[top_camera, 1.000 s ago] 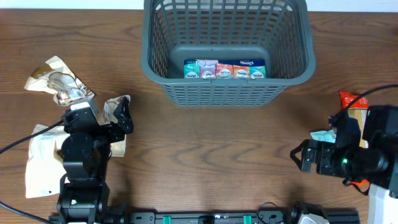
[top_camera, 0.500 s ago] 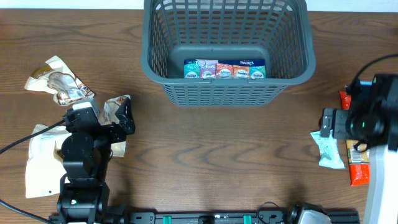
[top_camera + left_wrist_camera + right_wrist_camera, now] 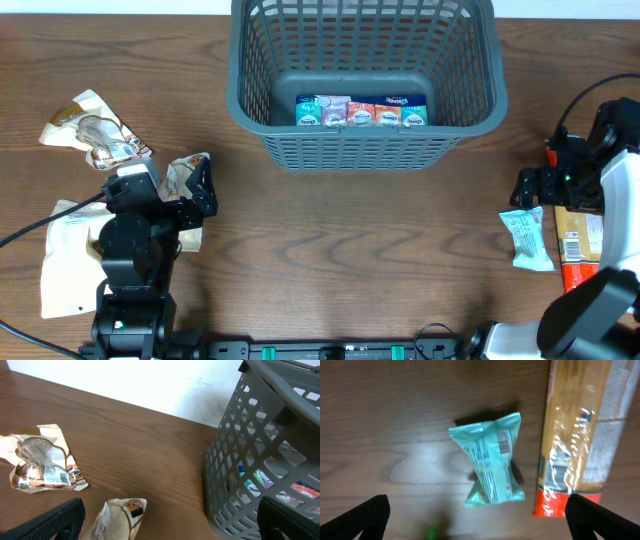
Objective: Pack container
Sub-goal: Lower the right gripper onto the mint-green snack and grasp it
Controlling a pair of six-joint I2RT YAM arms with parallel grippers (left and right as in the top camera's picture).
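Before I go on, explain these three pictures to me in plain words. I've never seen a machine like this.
This is a robot at a wooden table: a left arm and a right arm, each ending in a two-finger gripper. One picture looks straight down from overhead. The other two come from cameras on the wrists, so the dark shapes in their lower corners are each gripper's own fingers.

At the far edge stands a grey slotted basket with a row of small packets on its floor. The left gripper is open over a brown-and-white packet. A crumpled packet and a white pouch lie nearby. The right gripper is open near a teal packet, which lies beside a long orange packet. Nothing is held.
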